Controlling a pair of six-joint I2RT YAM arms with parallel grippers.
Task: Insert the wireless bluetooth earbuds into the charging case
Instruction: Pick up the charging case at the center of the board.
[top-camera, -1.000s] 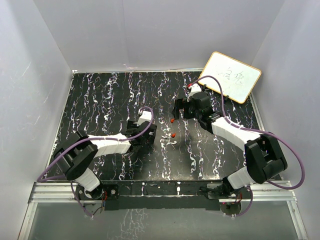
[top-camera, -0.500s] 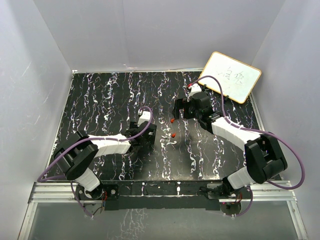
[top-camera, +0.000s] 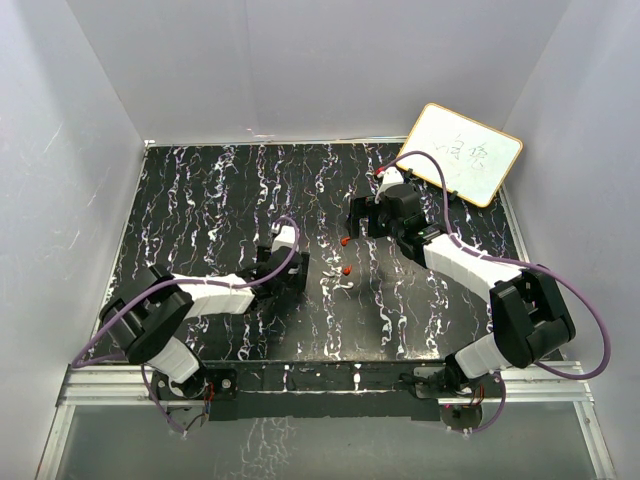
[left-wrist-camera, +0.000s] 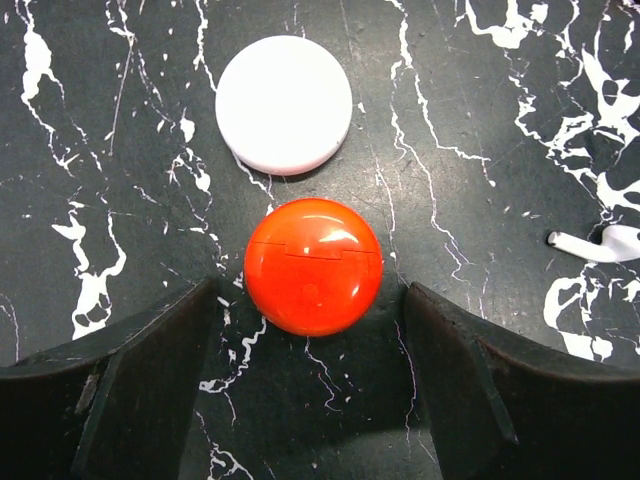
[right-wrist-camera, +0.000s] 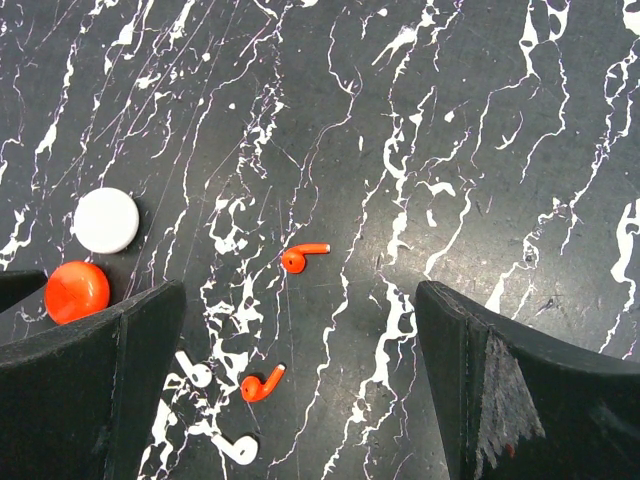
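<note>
From above, the black, white-veined worktop (top-camera: 200, 200) is boxed in by white walls (top-camera: 90, 150) on the left, far and right sides. A whiteboard (top-camera: 462, 152) leans in the far right corner. The left pincer (top-camera: 296, 278) sits low near the middle, and a wide stretch of worktop runs from it to the left and far walls. The right pincer (top-camera: 352, 222) hangs right of centre, farther back. The far red earbud (top-camera: 343, 241) lies just near of it, and the near red earbud (top-camera: 347, 270) lies between the two pincers. The charging case cannot be made out in this view.

In the left wrist view, the charging case (left-wrist-camera: 313, 265) rests on the worktop squarely between the left pincer's fingers (left-wrist-camera: 130, 370). The jaws are partly open, a narrow gap shows on each side of the case, and nothing is gripped. A white disc (left-wrist-camera: 284, 104) lies just beyond the case, not quite touching it. A white earbud (left-wrist-camera: 600, 243) lies well off to the right.

In the right wrist view, the right pincer is spread wide and holds nothing. Both red earbuds lie below and between its fingers (right-wrist-camera: 530, 390), apart from each other. The case and disc lie off to the left, and two white earbuds (right-wrist-camera: 238, 448) lie beside the near red one.
</note>
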